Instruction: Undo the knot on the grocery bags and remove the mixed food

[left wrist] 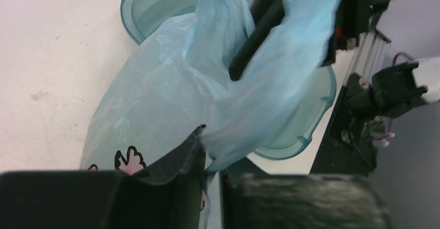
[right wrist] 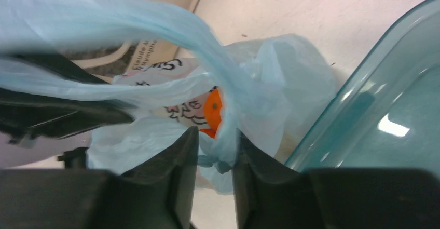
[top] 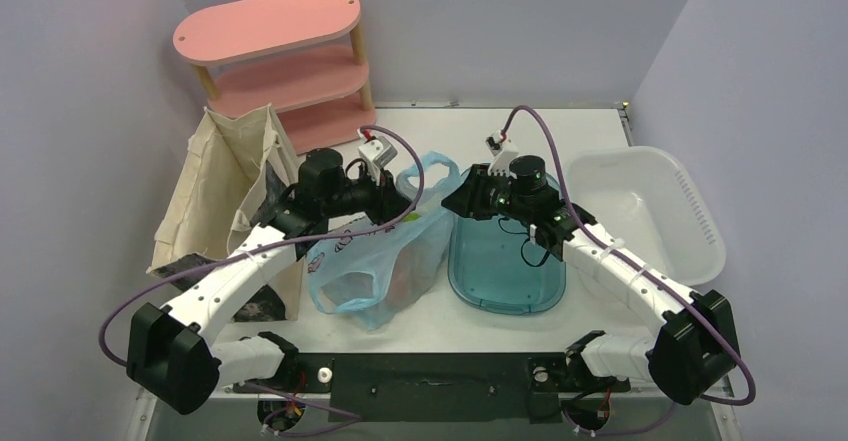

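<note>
The light blue grocery bag (top: pixel 385 261) lies on the table between the arms, its handles pulled up. My left gripper (top: pixel 405 199) is shut on a fold of the bag's top, as the left wrist view (left wrist: pixel 212 153) shows. My right gripper (top: pixel 457 199) faces it from the right, and its jaws pinch a bunched strip of the bag (right wrist: pixel 215 146). A handle loop (right wrist: pixel 155 21) stands up behind and between the grippers. The orange fruit (right wrist: pixel 212 109) shows through the bag's mouth. Part of the green fruit shows beside my left gripper's fingers, but the snack packet is hidden; only dim shapes show through the plastic.
A teal tub (top: pixel 505 261) lies just right of the bag, under my right arm. A white bin (top: pixel 690 211) stands at the far right. A beige canvas tote (top: pixel 225 186) stands at the left, with a pink shelf (top: pixel 280 51) behind it.
</note>
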Motion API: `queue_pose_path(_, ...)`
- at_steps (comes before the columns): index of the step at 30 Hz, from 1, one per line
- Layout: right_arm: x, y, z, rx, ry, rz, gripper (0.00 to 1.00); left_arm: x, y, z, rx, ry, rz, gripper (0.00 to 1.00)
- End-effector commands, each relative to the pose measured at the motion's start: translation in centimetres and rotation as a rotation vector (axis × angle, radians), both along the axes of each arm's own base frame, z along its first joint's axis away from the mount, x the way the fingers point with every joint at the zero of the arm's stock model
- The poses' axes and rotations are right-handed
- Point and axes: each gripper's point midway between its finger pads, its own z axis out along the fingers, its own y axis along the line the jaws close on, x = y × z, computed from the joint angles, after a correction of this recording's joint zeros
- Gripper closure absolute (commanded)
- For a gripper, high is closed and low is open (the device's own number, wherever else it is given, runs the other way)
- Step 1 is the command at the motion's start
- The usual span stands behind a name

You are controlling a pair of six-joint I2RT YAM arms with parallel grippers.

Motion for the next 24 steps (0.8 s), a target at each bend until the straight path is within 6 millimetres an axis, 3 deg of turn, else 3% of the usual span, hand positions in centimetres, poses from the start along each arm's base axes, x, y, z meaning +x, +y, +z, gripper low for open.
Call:
queue_pose_path(1,-0.5,1.2,3.5,0.062,-0.124,0.102,0.85,2.7,-0.5,4.6,-0.164,0.040,0.082,1.00)
queue_pose_path(2,-1.1,1.3,3.5,0.041,-0.161,0.158,0.97,3.5,0.4,5.1,-0.208,0.100,0.127,1.00)
queue_pose_path(3,-1.6,1.2,3.8,0.034,-0.187,0.188,1.00,4.1,1.0,5.8,-0.237,0.118,0.149,1.00)
queue_pose_path(7,-5.1,1.3,3.4,-0.035,-0.294,0.448,1.00,7.6,6.3,7.3,-0.339,0.260,0.323,1.00)
queue_pose_path(9,-6.6,1.0,2.5,-0.091,-0.315,0.569,1.00,9.1,8.9,6.1,-0.348,0.355,0.399,1.00)
queue_pose_path(13,-8.2,-0.1,0.7,-0.207,-0.349,0.753,1.00,9.5,10.8,1.1,-0.293,0.632,0.404,1.00)
queue_pose_path(17,-7.4,-1.6,0.1,-0.291,-0.372,0.822,1.00,7.9,11.4,-1.9,-0.183,0.773,0.378,1.00)
queue_pose_path(21,-5.2,-4.0,0.3,-0.312,-0.341,0.773,1.00,7.3,14.3,-2.9,-0.113,0.784,0.422,1.00)
queue_pose_path(24,-5.0,-4.8,-0.1,-0.342,-0.329,0.788,1.00,7.5,15.8,-2.8,-0.016,0.708,0.442,1.00)
